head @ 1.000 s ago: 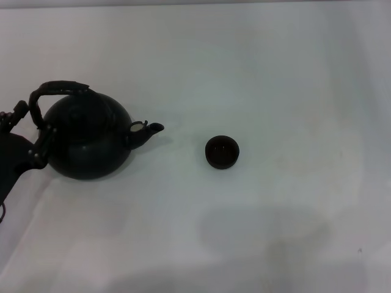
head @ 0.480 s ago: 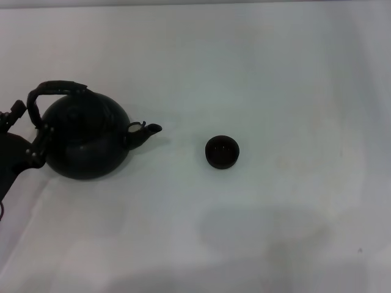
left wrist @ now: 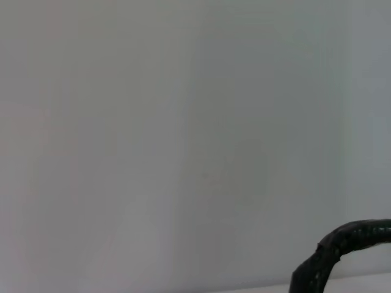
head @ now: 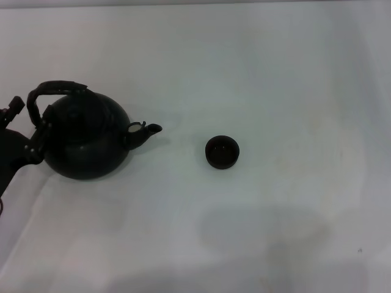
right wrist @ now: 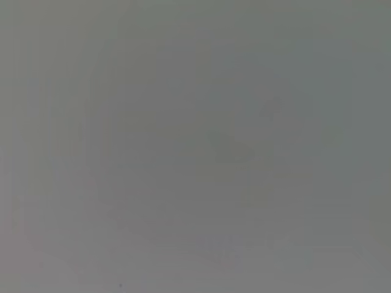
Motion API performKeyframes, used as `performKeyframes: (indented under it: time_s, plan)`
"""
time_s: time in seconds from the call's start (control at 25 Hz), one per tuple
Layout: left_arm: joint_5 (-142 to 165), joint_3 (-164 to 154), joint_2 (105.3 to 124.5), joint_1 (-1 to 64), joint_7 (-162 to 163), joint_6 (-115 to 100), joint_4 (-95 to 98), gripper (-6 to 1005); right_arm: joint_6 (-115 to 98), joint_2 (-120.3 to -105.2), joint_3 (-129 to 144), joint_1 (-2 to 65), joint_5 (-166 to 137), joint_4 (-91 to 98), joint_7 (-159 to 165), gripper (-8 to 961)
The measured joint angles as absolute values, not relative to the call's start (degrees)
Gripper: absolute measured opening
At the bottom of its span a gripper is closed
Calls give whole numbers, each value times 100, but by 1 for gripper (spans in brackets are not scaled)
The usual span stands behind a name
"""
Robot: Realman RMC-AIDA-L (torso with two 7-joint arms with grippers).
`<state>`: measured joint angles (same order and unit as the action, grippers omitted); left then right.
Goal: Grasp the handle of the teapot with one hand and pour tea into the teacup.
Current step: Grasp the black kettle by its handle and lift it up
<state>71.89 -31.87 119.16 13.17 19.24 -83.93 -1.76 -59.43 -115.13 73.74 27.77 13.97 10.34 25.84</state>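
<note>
The left gripper [head: 27, 143] sits at the table's far left edge, at about 9 o'clock from the teapot [head: 85, 137], pressed in against the near leg of the handle [head: 52, 88]. It reaches in sideways, low and roughly level, its dark body running off the frame's left side. Whether its fingers are closed round the handle or only beside it I cannot tell: black metal against black pot hides the contact. Coming at the leg of the bail from the side makes sense, since a hold there would let the wrist tip the pot forward over its spout [head: 146, 130].

In the left wrist view only a curved piece of the handle [left wrist: 342, 247] shows in one corner against the pale surface.

The teapot stands upright on the white table [head: 275, 73], lid on, spout aimed at 3 o'clock straight toward the teacup [head: 222, 151], so lifting and tilting along that line would carry the stream toward the cup. The teacup stands upright, mouth open, well apart from the spout, so the pot would have to travel before any pouring.

The right gripper is not in view; its wrist view shows only blank grey
</note>
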Motion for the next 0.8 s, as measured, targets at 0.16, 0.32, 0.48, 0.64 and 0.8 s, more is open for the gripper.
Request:
performKeyframes:
  time_s: [0.16, 0.32, 0.48, 0.64, 0.8]
  plan:
    - [7172, -3188, 11917, 1326, 1930, -8395, -227, 572, -5917, -11514, 7374, 2777, 1397, 1048, 2584, 838]
    - [7172, -3191, 11914, 1331, 1933, -8401, -253, 500, -5912, -11511, 7373, 2777, 1397, 1052, 2584, 838]
    - [7176, -3195, 11912, 1331, 1933, -8404, -255, 421, -5912, -11506, 7374, 2777, 1397, 1054, 2584, 837]
    - [7171, -3192, 11909, 1328, 1934, -8403, -255, 359, -5912, -11505, 7373, 2777, 1397, 1055, 2584, 837]
    - [7171, -3190, 11909, 1327, 1934, -8406, -255, 312, -5912, -11505, 7374, 2777, 1397, 1055, 2584, 838]
